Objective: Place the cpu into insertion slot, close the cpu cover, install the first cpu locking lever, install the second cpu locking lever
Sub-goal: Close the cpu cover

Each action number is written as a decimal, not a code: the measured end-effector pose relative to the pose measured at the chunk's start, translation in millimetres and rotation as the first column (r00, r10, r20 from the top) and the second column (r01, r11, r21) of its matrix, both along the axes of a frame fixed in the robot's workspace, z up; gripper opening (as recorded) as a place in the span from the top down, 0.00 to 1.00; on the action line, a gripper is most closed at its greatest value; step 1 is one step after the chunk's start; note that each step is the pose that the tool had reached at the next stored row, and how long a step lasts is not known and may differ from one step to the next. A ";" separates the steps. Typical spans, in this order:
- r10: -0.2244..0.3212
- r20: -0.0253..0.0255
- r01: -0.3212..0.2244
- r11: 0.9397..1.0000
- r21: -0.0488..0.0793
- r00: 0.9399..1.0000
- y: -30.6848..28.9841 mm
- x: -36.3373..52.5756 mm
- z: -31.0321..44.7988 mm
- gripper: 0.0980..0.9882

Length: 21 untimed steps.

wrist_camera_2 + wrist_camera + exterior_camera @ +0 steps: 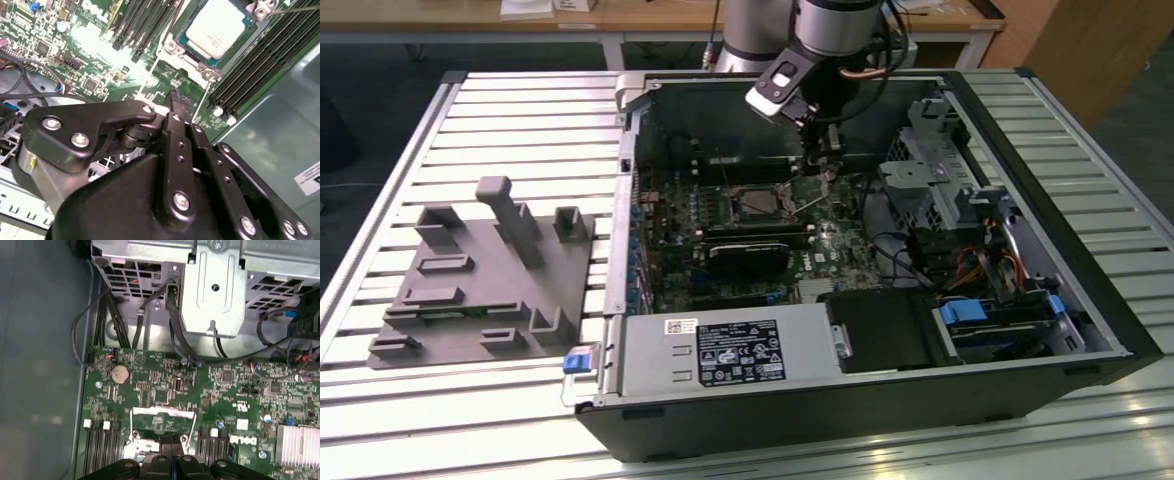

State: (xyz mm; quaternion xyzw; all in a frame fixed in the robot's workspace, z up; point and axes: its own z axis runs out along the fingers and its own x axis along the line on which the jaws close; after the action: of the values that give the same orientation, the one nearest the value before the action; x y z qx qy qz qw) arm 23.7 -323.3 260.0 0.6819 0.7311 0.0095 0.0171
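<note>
The end effector (172, 100), its fingers pressed together with nothing seen between them, hangs just beside the insertion slot (175, 47), where the cpu (216, 27) sits (silver top up), a thin wire lever (201, 101) running from the slot's corner toward its tip.

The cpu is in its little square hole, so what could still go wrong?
The gripper hangs very close to the green board beside the cpu; it might scrape tiny parts. The thin metal lever next to it looks loose, so a push could slip off or bend it.
</note>
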 end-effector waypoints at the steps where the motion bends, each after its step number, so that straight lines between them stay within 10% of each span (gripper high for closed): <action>1: 0.000 0.000 0.000 1.000 0.000 1.000 0.2 1.5 -0.8 0.99; 21: -0.045 -0.002 0.045 0.999 0.000 0.999 6.3 20.4 -7.3 0.99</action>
State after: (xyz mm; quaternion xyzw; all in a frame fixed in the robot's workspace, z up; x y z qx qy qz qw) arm 44.1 -317.0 252.7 0.6982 0.7156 0.0082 0.0164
